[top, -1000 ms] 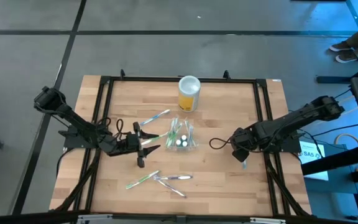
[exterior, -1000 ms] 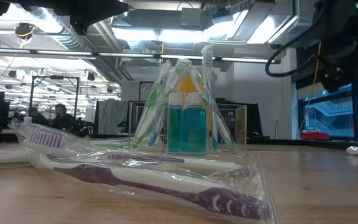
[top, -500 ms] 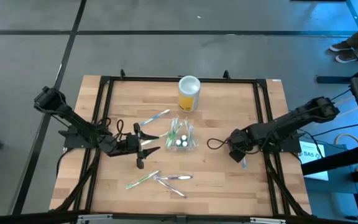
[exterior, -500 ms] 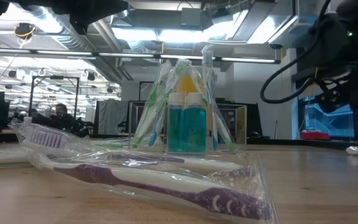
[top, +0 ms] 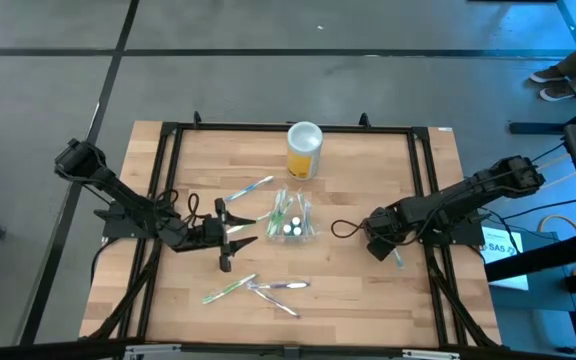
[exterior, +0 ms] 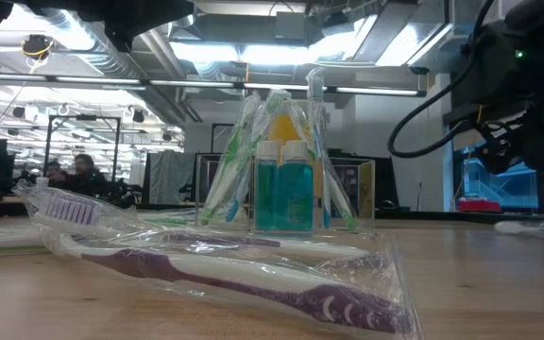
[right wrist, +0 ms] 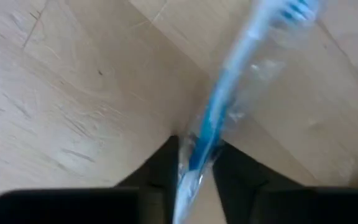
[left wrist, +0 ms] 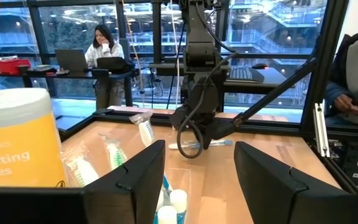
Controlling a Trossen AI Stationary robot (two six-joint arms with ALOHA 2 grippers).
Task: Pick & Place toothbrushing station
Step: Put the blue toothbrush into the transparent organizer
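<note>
Only the right wrist view shows the right gripper (right wrist: 194, 163) clamped on a wrapped blue toothbrush (right wrist: 229, 106). From above, the toothbrushing station (top: 290, 220) sits mid-table (top: 358, 290), before the open left gripper (top: 236, 232).

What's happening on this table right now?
The right gripper is low at the table's right side with its jaws closed on a wrapped blue toothbrush that lies on the wood. The left gripper, jaws open, waits just left of the clear toothbrushing station, which already holds wrapped brushes and three small blue bottles. More wrapped toothbrushes lie loose at the front, and a yellow canister stands behind.
</note>
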